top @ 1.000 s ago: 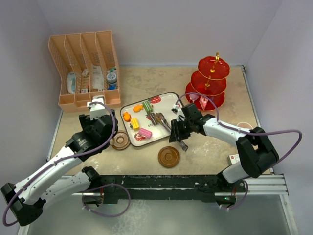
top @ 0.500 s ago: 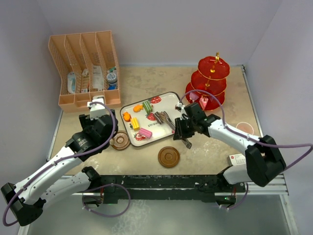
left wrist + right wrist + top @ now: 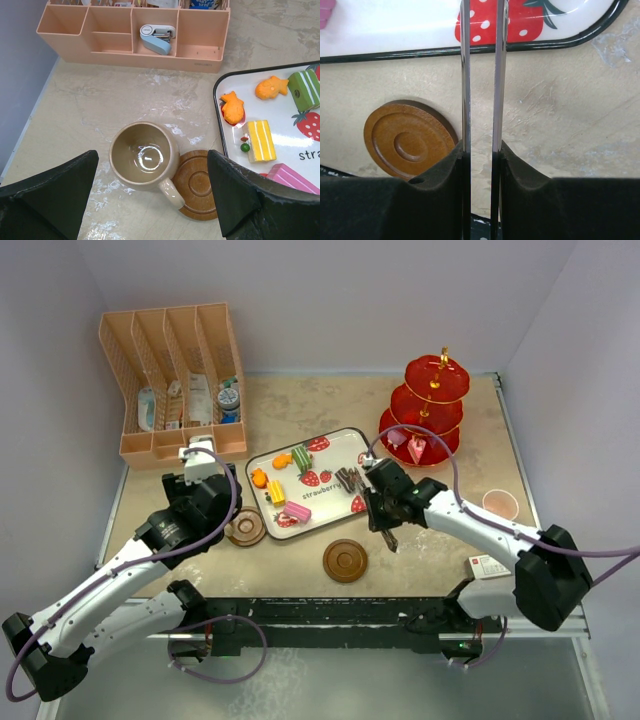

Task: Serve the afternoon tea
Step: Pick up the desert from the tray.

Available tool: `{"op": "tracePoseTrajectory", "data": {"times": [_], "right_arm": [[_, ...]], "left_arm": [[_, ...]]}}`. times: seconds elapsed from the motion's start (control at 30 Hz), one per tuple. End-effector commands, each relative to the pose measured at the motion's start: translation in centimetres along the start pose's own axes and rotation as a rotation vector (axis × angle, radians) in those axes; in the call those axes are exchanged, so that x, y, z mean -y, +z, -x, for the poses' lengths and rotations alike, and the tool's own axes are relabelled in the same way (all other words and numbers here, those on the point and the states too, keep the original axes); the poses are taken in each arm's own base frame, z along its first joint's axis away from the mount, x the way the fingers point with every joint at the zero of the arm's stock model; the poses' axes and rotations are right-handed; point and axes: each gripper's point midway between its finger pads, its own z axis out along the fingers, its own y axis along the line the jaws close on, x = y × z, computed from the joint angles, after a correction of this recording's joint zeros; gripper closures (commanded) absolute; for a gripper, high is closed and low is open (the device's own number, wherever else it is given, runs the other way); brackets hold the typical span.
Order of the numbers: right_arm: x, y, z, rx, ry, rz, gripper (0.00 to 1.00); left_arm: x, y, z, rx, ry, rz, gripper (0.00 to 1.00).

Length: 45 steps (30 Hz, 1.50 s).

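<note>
While the right pincer is pinching the metal tongs, squeezing their two blades close together and aiming them toward the strawberry-print tray, the left pincer is hovering spread wide above the tan mug and gripping nothing. The tong tips are running out of the right wrist view, so I cannot tell whether anything is caught between them.

Judging by how things are lying, the serving is looking barely begun. The red three-tier stand is carrying at least one pink wedge on its bottom tier, while its two upper tiers are showing nothing. Most of the sweets are lying on the tray: two orange fish-shaped cakes, a green cake, a yellow layered slice and a pink bar.

The cups are not yet looking served either. The tan mug is standing on the tabletop against the rim of the left saucer, its handle reaching over the saucer rather than the mug sitting centred on it. The other saucer is lying bare near the front edge, and the pink mug is standing well apart from it at the right. What is probably left is moving the sweets across and seating both mugs.
</note>
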Motion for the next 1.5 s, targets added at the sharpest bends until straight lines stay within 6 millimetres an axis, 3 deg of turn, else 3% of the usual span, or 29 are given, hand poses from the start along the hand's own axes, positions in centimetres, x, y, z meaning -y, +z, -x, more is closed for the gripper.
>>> {"op": "tracePoseTrajectory", "data": {"times": [0.0,0.27,0.77,1.17,1.47], "right_arm": [[0.3,-1.1,1.3,0.048,0.005,-0.132,0.77],[-2.6,-1.2,0.9,0.046,-0.059,-0.144,0.75],[-6.1,-0.8,-0.4,0.012,-0.129,-0.127,0.68],[-8.3,-1.8,0.5,0.042,-0.125,-0.014,0.63],[-8.7,-2.8,0.5,0.038,-0.098,0.013,0.60]], "left_arm": [[0.2,-0.2,1.2,0.022,-0.037,-0.006,0.13],[0.1,-0.2,1.2,0.024,-0.039,-0.005,0.13],[0.0,-0.3,1.3,0.026,-0.041,-0.005,0.13],[0.0,-0.3,1.3,0.027,-0.044,-0.006,0.13],[0.0,-0.4,1.3,0.028,-0.048,-0.006,0.13]]}}
